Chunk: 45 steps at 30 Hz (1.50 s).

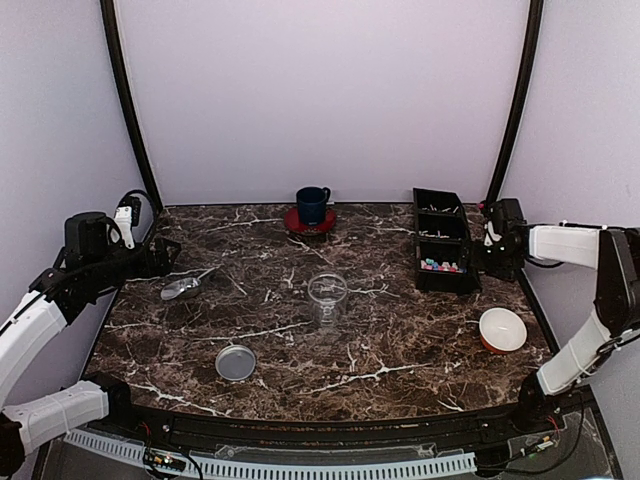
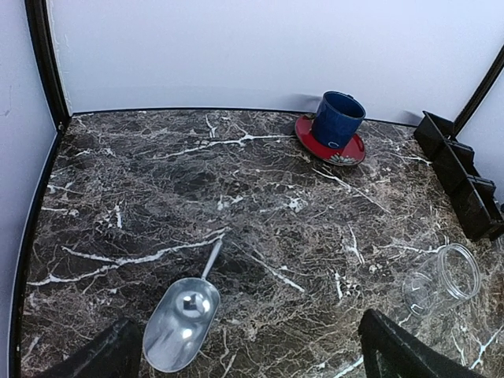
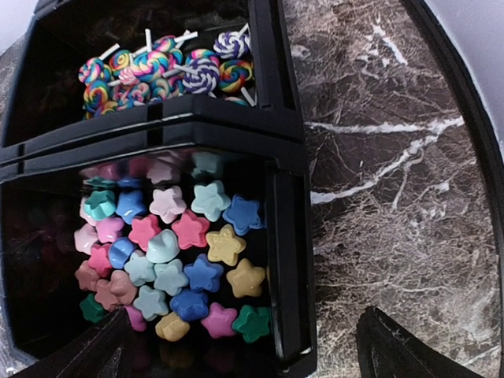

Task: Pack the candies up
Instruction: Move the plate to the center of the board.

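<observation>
Overhead, the candies (image 1: 440, 266) lie in the near compartment of the black tray (image 1: 445, 284), far right. Left wrist: the left gripper (image 2: 252, 350) gapes wide, empty, above a metal scoop (image 2: 179, 323). Right wrist: the right gripper (image 3: 244, 346) gapes wide, empty, over the candies.

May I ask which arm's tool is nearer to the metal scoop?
Left. The left tool hangs open right beside the scoop; the right tool, also open, is at the far side, beside the black tray.
</observation>
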Each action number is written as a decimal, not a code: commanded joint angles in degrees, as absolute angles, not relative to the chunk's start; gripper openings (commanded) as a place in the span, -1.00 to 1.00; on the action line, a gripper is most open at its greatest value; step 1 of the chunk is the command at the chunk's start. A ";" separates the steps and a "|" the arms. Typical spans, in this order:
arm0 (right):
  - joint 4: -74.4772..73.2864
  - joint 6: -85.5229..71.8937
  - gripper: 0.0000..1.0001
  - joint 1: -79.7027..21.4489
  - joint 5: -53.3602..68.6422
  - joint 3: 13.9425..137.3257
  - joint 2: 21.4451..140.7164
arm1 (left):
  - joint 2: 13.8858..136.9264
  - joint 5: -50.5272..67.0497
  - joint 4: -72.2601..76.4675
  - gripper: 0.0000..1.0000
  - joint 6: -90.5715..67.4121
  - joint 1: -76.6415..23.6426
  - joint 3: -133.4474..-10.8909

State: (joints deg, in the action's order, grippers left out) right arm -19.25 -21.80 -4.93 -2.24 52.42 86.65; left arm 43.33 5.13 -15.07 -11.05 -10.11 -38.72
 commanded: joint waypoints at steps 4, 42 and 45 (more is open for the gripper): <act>-15.50 -23.60 0.96 -5.10 -0.23 52.56 90.92 | 43.11 5.28 -14.89 0.98 -11.51 -9.72 -38.16; -9.65 -32.95 0.96 -30.50 11.02 69.82 109.76 | 43.42 5.28 -15.21 0.98 -11.23 -9.08 -38.15; -9.68 -33.00 0.95 -32.21 11.42 71.92 111.45 | 43.50 5.37 -15.27 0.98 -11.38 -9.10 -38.15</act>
